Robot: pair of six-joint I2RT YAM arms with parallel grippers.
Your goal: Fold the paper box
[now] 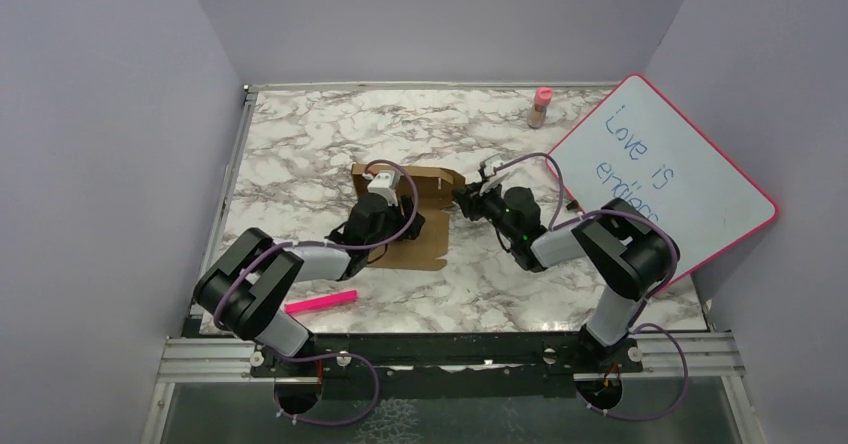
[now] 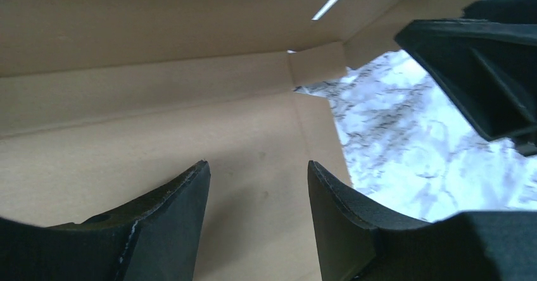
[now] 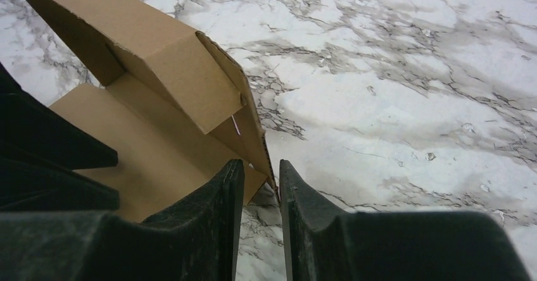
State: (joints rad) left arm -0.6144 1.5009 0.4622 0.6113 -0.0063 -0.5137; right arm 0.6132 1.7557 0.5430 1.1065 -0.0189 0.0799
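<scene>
The paper box (image 1: 420, 242) lies partly folded at the middle of the marble table (image 1: 300, 134), its back wall upright. My left gripper (image 1: 398, 192) is inside it. In the left wrist view this gripper (image 2: 258, 167) stands open just above the brown floor panel (image 2: 158, 154), holding nothing. My right gripper (image 1: 461, 197) is at the box's right end. Seen from the right wrist, its jaws (image 3: 261, 164) straddle the raised side flap (image 3: 250, 123). The flap's edge lies against one finger (image 3: 297, 192), and a narrow gap remains.
A pink marker (image 1: 320, 302) lies near the left arm's base. A pink-capped bottle (image 1: 540, 107) stands at the back right. A pink-framed whiteboard (image 1: 660, 179) leans at the right edge. Lilac walls close in the table on three sides.
</scene>
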